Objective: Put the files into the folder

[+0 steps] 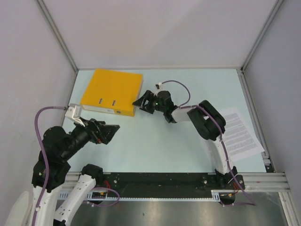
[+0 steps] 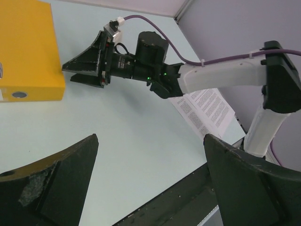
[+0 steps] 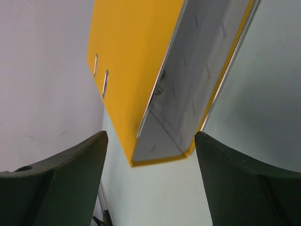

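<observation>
Toward the far left of the pale blue-green tabletop (image 1: 155,141), you have the large orange-yellow ring-binder folder (image 1: 112,89) lying flat with its covers shut and its thick spine facing the arm bases. Just beside its right, open side sits your right end effector (image 1: 140,103), fingers spread wide and holding nothing. Its tips point at the folder's near right corner. From the wrist view you look straight into the pale gap between the covers, but you cannot tell whether a tip touches the edge. Your left end effector (image 1: 112,133) hangs near the spine, apart from it, also spread wide and empty. Well apart, by the tabletop's right edge beyond the right arm, lie the files (image 1: 241,134): white sheets of dense black print, flat and untouched.
</observation>
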Robot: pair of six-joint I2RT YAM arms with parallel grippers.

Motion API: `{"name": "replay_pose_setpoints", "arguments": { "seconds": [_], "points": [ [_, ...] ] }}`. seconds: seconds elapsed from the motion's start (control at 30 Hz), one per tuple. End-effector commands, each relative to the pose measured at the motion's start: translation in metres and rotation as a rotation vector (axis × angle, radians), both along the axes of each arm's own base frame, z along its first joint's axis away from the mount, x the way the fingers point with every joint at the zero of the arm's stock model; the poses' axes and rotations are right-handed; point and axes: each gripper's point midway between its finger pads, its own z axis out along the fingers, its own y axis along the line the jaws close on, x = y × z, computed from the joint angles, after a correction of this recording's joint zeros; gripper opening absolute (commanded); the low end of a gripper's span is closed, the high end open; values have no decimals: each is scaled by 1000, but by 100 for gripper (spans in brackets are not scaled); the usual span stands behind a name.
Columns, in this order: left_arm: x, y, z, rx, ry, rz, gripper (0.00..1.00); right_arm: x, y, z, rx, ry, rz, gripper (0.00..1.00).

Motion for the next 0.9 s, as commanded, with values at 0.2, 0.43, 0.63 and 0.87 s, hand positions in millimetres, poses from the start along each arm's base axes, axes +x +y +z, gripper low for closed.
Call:
{"name": "replay_pose_setpoints", "arguments": {
  "seconds": [0.2,0.43,0.63,0.87],
  "points": [
    [-2,-7,-3,-23,13,-37,100,22,46,35,158,-136,57,60],
    [1,-7,-12,-20,25,-34,100,25,71,26,178,-132,158,37],
    [4,-7,-15,-12,35,-28,100,33,60,27,64,-207,177,3],
    [28,55,-39,-18,245,439,99,21,21,33,-259,-503,288,0]
  ]
}}
